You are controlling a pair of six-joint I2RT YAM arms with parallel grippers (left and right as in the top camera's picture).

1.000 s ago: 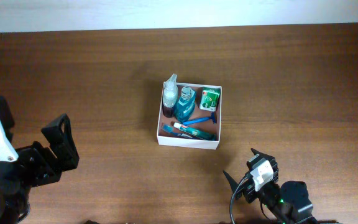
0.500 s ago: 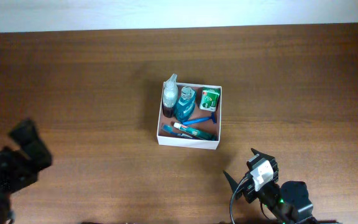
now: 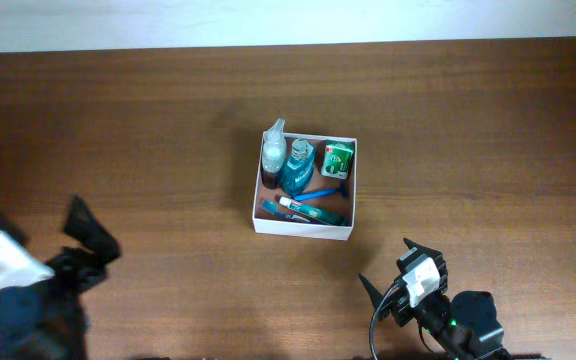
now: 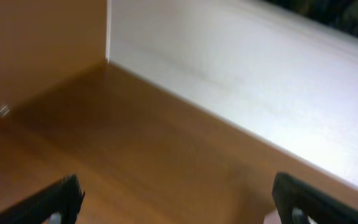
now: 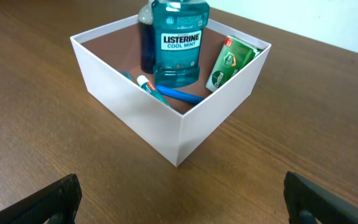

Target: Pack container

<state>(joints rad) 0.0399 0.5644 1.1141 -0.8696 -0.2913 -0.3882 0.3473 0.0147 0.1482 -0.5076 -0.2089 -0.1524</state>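
The right end effector (image 5: 180, 186) hangs low over the brown wooden worktop (image 5: 30, 56). Its two black fingers (image 5: 58, 200) are spread wide with nothing between them. Straight ahead of it, near but not touching, stands the square, shallow cardboard container (image 5: 129, 106), white outside and reddish-brown inside. Toward the container's far side a blue-green plastic mouthwash bottle (image 5: 179, 43) stands upright. A green-and-white packet (image 5: 229, 65) leans to the bottle's right, and a slim blue plastic handle (image 5: 179, 94) lies on the floor. The left end effector (image 4: 175, 186) is just as wide open and empty, with the container well off to its right. It faces bare worktop and a white wall (image 4: 260, 81).

No loose toiletries show on the worktop, so packing looks finished and the step in hand is probably parking clear. The right end effector should go backward, not forward. The light cardboard would slide at a nudge, and the upright bottle could topple.
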